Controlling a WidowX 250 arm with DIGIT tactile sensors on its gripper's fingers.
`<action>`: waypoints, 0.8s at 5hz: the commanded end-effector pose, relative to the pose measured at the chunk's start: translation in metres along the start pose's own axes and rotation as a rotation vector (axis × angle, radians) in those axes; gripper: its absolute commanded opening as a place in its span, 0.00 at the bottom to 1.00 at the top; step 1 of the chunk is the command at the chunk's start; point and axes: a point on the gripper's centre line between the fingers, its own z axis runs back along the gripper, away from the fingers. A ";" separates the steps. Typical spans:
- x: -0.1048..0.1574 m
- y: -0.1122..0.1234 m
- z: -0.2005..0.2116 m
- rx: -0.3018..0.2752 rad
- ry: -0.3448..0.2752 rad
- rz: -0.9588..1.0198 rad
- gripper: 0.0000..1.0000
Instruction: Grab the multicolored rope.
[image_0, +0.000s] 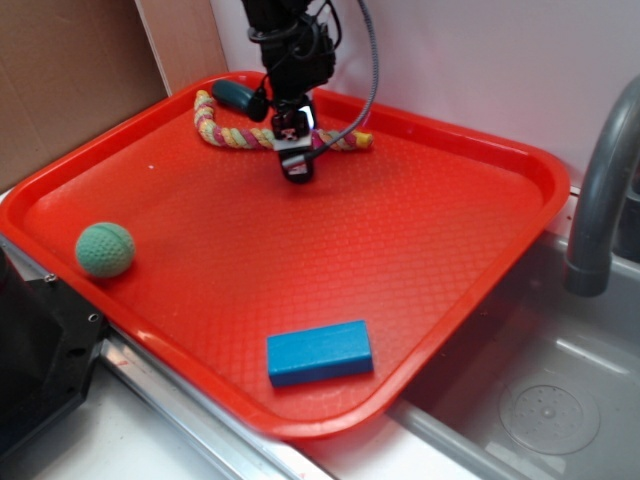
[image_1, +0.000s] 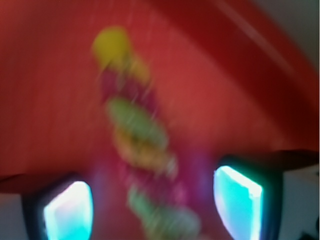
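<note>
Red plastic tray takes up most of the bench, and the multicolored rope lies along its far edge. The gripper hangs right over the rope's middle, fingers spread wide either side in the blurry wrist view, nothing held. I'd drop straight down, straddle the cord crosswise, then squeeze since it's floppy.

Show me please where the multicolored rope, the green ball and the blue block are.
multicolored rope (image_0: 235, 137): exterior view, on the twisted stretch left of the gripper.
green ball (image_0: 105, 249): exterior view, on the middle of its knitted surface.
blue block (image_0: 318, 346): exterior view, on its top face.
</note>
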 end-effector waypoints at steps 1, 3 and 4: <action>0.012 -0.017 -0.002 0.013 0.004 0.009 0.00; 0.010 -0.015 -0.001 0.004 0.001 0.016 0.00; 0.008 -0.013 -0.002 -0.003 0.002 0.024 0.00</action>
